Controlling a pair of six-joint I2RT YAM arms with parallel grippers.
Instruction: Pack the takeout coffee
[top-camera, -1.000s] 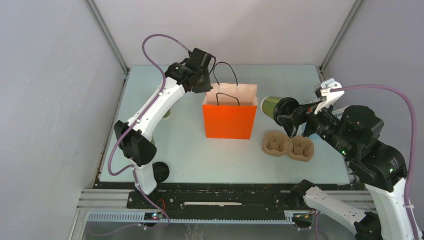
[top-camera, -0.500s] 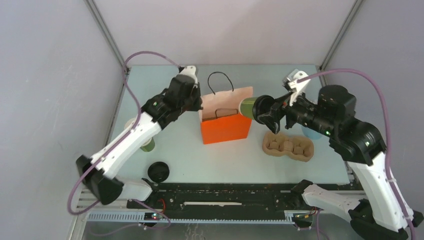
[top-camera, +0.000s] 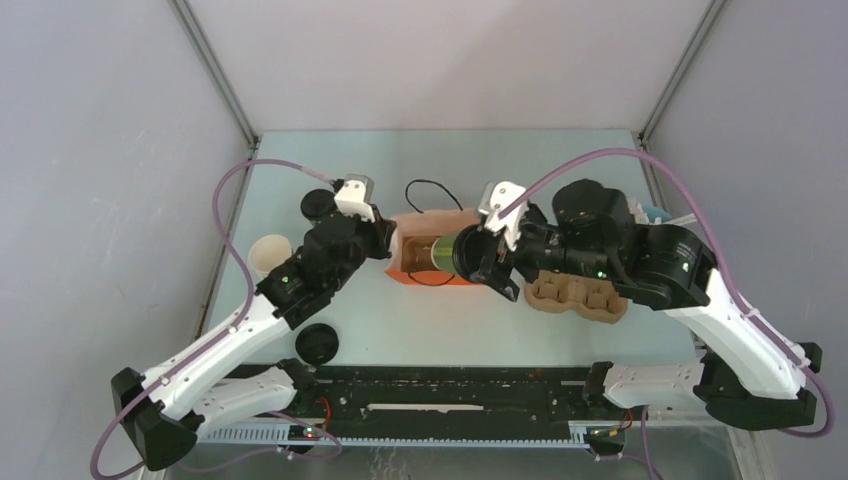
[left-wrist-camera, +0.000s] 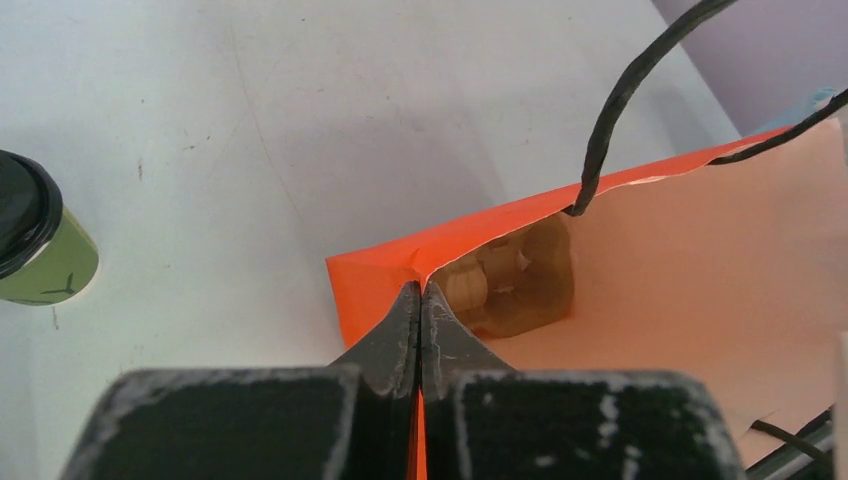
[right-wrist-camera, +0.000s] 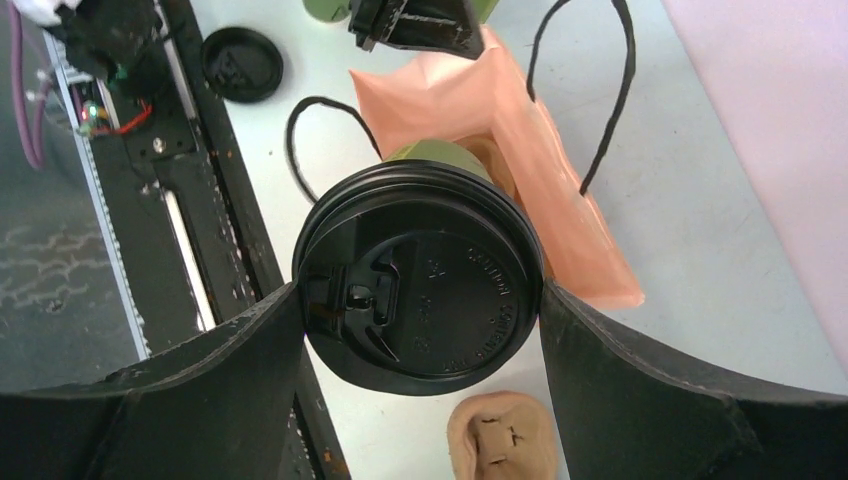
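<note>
My right gripper (top-camera: 480, 262) is shut on an olive-green takeout coffee cup (top-camera: 440, 250) with a black lid (right-wrist-camera: 420, 275), one finger on each side of the lid. It holds the cup on its side at the mouth of the orange paper bag (top-camera: 420, 277), the cup's base pointing into the bag. My left gripper (left-wrist-camera: 420, 300) is shut on the bag's orange edge (left-wrist-camera: 380, 270), on the bag's left side in the top view (top-camera: 385, 240). A brown cup carrier (left-wrist-camera: 515, 275) shows inside the bag. A second lidded olive cup (left-wrist-camera: 35, 245) stands to the left (top-camera: 320, 205).
A brown pulp cup carrier (top-camera: 578, 292) lies right of the bag. A loose black lid (top-camera: 315, 345) lies near the front rail. A white-inside cup stack (top-camera: 270, 252) stands at the left edge. A blue object (top-camera: 655, 212) sits behind the right arm.
The right gripper has carried the cup left, from beside the bag to its mouth. The left gripper has come nearer, and the bag it holds is now tipped over and squashed.
</note>
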